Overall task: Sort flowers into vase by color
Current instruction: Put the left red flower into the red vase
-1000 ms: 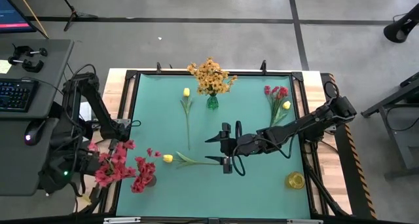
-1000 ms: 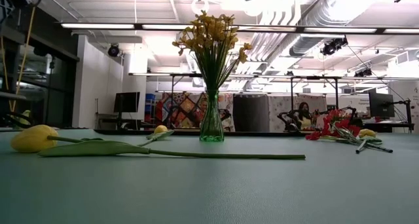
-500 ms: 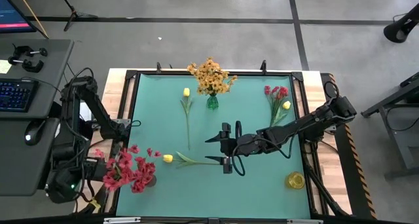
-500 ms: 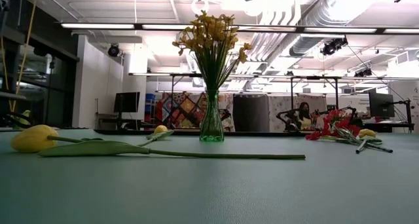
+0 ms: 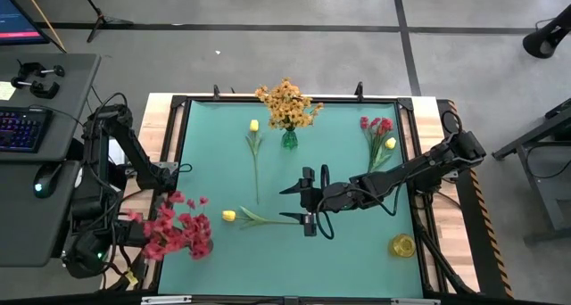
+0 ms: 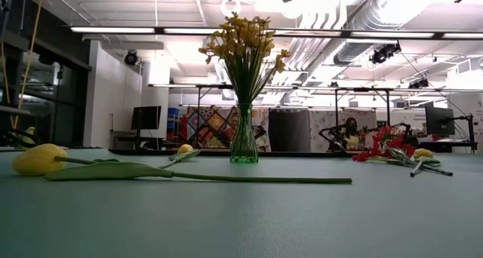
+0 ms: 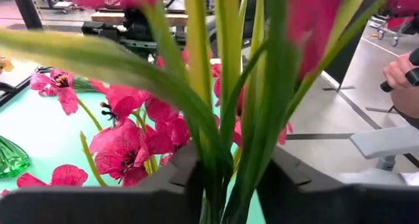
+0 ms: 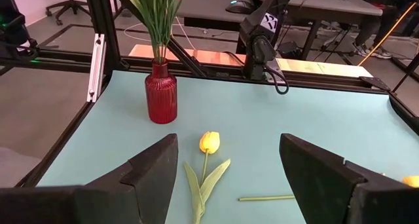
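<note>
Red flowers (image 5: 178, 229) stand with their green stems (image 8: 157, 27) in a red vase (image 8: 161, 93) at the table's near left corner. My left gripper (image 7: 229, 178) is open at the stems, one finger on each side. My right gripper (image 5: 306, 201) hangs open at mid-table, above the stem end of a yellow tulip (image 5: 228, 216) that lies flat. Orange flowers (image 5: 287, 102) stand in a green vase (image 5: 289, 140) at the back. A second tulip (image 5: 254, 127) lies beside it. Red and yellow flowers (image 5: 377, 131) lie at the far right. My left gripper has the red flowers' stems (image 7: 219, 145) between its open fingers, coming about level from the table's left side and across the stems. Whether a finger touches them I cannot tell. The stems stand upright in the red vase.
A yellow vase (image 5: 401, 245) stands at the near right corner. The black frame rail (image 5: 178, 162) runs along the table's left edge beside the left arm. A desk with a keyboard (image 5: 22, 127) is left of the table. Bare green mat lies between the tulips and the right-hand flowers.
My left gripper has sunk a little with the red flowers. Their blooms have shifted toward the table's right and now sit bunched closer over the red vase. My right gripper has kept still.
</note>
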`<action>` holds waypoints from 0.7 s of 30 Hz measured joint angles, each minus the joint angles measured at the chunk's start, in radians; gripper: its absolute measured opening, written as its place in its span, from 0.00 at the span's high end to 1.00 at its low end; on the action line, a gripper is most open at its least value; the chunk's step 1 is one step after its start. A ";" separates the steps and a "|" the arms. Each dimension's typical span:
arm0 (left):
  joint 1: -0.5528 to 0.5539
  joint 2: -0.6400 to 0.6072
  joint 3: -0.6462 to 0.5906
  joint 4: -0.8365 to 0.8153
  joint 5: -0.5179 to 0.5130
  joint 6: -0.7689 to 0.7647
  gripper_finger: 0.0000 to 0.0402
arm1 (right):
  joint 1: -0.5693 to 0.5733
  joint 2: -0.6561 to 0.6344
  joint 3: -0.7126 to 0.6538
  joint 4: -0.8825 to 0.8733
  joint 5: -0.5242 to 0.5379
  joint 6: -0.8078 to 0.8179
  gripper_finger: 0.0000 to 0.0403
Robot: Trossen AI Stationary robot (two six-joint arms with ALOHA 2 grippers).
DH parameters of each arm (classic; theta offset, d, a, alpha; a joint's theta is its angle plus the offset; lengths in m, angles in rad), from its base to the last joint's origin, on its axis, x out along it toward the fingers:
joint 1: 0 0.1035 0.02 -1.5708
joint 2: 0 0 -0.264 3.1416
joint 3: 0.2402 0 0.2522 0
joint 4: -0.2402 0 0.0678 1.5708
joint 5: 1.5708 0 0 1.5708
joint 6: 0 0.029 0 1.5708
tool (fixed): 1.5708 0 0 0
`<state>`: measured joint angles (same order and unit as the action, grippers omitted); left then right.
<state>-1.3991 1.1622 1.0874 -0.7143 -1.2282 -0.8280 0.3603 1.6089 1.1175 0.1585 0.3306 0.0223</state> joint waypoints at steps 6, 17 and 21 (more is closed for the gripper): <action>0.000 -0.013 0.000 0.001 0.026 -0.009 0.59 | 0.000 0.000 0.000 0.000 0.000 0.000 0.36; -0.003 -0.101 0.000 0.003 0.205 -0.010 0.49 | 0.000 0.000 0.000 -0.001 0.000 0.000 0.36; -0.003 -0.146 0.000 0.009 0.291 -0.019 0.49 | 0.000 0.000 0.000 -0.002 0.000 0.000 0.36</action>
<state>-1.4017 1.0157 1.0874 -0.7058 -0.9375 -0.8474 0.3603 1.6089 1.1172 0.1570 0.3305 0.0224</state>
